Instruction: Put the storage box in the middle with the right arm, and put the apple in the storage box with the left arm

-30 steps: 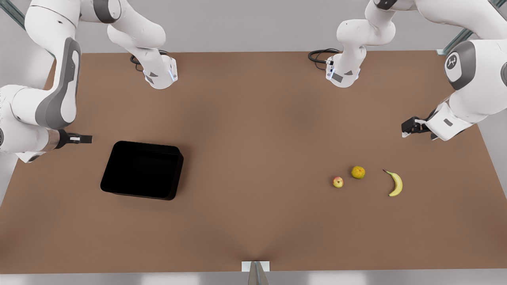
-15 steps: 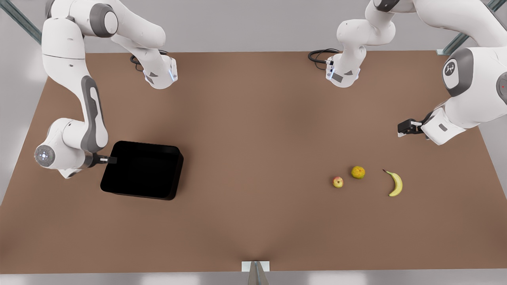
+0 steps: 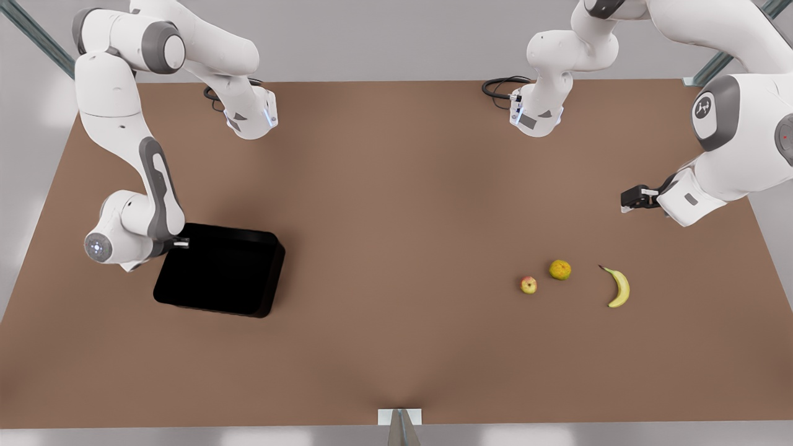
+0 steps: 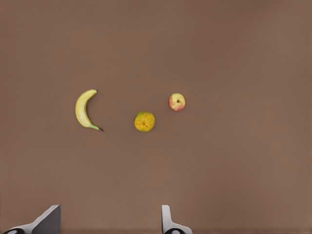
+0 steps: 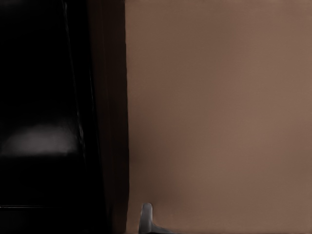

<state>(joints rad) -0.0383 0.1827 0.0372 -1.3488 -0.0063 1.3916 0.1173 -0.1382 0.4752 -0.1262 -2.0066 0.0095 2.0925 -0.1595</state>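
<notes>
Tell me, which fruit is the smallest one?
The apple: pinkish-red with yellow patches. It lies at the end of the row nearest the box, beside the rounder yellow-green fruit. The long banana lies at the other end.

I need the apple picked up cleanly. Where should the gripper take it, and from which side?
Likely from straight above, fingers across the widest part of the apple. It is small and round, sits stem-up, and stands apart from the yellow-green fruit. The open left gripper hangs nearby.
</notes>
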